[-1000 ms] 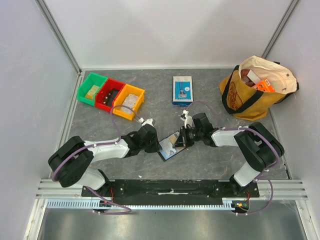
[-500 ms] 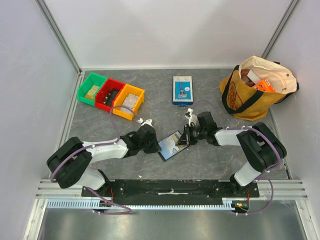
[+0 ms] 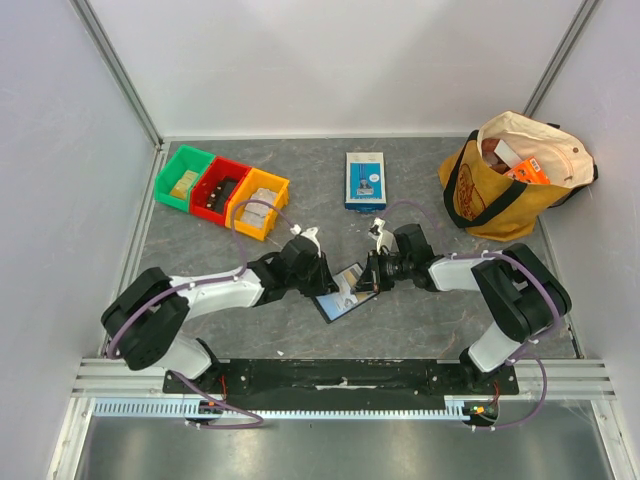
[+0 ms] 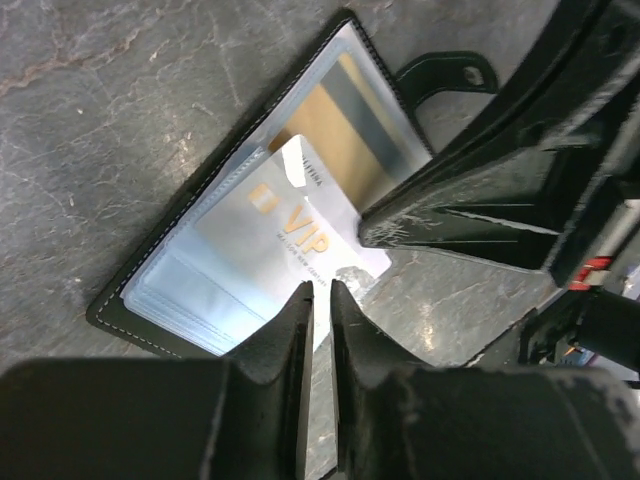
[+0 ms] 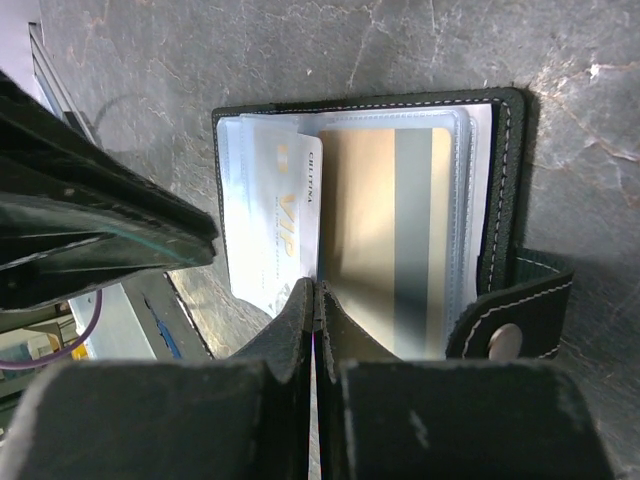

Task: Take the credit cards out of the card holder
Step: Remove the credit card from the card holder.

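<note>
Position: the card holder (image 3: 340,293) lies open and flat on the table (image 3: 420,320) at the centre of the top view, between the two grippers.

Cards: a white VIP card (image 4: 290,225) sits part-way out of its pocket. In the left wrist view its long axis runs from upper left to lower right, and its free short end overhangs the holder's lower-right rim. A gold card (image 5: 365,230) remains fully sleeved in the neighbouring pocket.

Left gripper (image 4: 320,295): jaws parted by a narrow slit, tips right at the free end of the VIP card. Whether the card's edge sits in the slit cannot be told.

Right gripper (image 5: 315,292): jaws together, tips at the VIP card's long edge, near its free end.

Assessment: the left arm is the nearer to the exposed end. Withdrawal appears to call for a pull along the card's long axis, towards the bottom of the left wrist view.
</note>
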